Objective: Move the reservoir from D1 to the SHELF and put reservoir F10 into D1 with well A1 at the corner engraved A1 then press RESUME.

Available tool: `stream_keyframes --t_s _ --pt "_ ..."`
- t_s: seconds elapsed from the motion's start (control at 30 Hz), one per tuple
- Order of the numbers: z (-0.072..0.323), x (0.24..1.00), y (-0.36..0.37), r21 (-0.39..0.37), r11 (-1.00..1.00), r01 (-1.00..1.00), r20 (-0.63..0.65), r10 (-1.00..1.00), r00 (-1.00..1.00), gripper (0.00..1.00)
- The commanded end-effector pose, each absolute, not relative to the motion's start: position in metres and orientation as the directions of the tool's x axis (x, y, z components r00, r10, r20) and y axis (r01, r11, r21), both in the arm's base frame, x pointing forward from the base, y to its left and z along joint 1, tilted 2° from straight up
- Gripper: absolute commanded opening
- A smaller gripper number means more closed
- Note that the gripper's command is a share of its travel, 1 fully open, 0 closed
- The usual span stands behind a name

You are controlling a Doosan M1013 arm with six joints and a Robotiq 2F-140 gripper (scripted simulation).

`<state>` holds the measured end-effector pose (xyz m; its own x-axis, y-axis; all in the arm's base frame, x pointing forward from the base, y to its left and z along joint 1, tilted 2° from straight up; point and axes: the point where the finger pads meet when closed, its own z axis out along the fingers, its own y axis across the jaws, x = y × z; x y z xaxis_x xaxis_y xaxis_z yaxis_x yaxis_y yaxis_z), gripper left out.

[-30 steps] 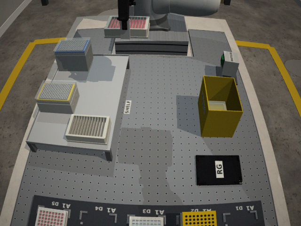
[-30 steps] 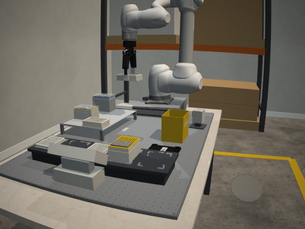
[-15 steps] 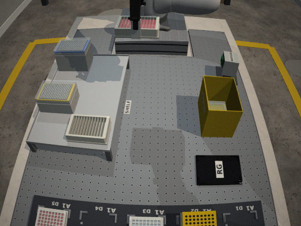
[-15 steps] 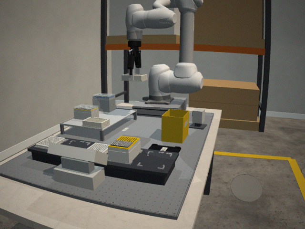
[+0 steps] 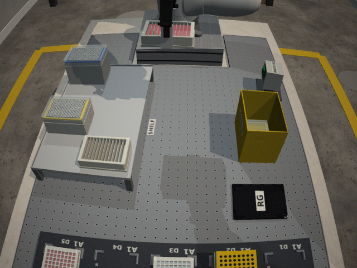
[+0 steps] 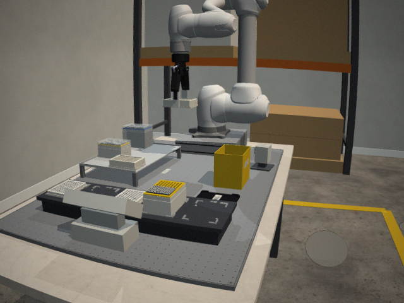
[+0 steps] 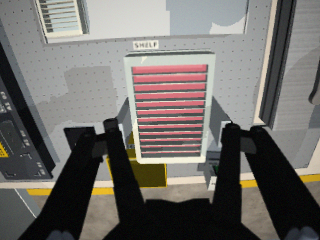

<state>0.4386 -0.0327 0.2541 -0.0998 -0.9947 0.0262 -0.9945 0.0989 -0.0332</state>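
Note:
My gripper (image 6: 180,94) (image 5: 167,33) is shut on a white 12-trough reservoir filled with pink liquid. It holds the reservoir level, high in the air beside the arm's base, just past the back end of the shelf. The reservoir also shows in the exterior view (image 6: 180,103) and in the wrist view (image 7: 170,107), between my fingers. A second, pale reservoir (image 5: 104,152) stands flat on the front end of the SHELF (image 5: 115,95). The D1 brackets (image 5: 284,253) hold nothing.
Two covered tip racks (image 5: 86,62) (image 5: 67,114) stand on the shelf. A yellow bin (image 5: 260,125), the RG nest (image 5: 259,201) and the RESUME post (image 5: 272,75) are on the right. The yellow tip rack (image 5: 236,258) sits in D2, with plates in D3 (image 5: 173,262) and D5 (image 5: 61,255).

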Motion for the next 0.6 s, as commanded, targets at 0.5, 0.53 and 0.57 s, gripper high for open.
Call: stream_keyframes --t_s 0.5,0.53,0.57 --pt "0.256 0.477 -0.034 -0.034 0.099 -0.995 0.026 -0.995 -0.1 0.0" --pt "0.256 0.48 -0.035 -0.034 0.099 -0.995 0.026 -0.995 -0.1 0.0" --pt "0.256 0.482 -0.035 -0.034 0.099 -0.995 0.026 -0.995 -0.1 0.0"
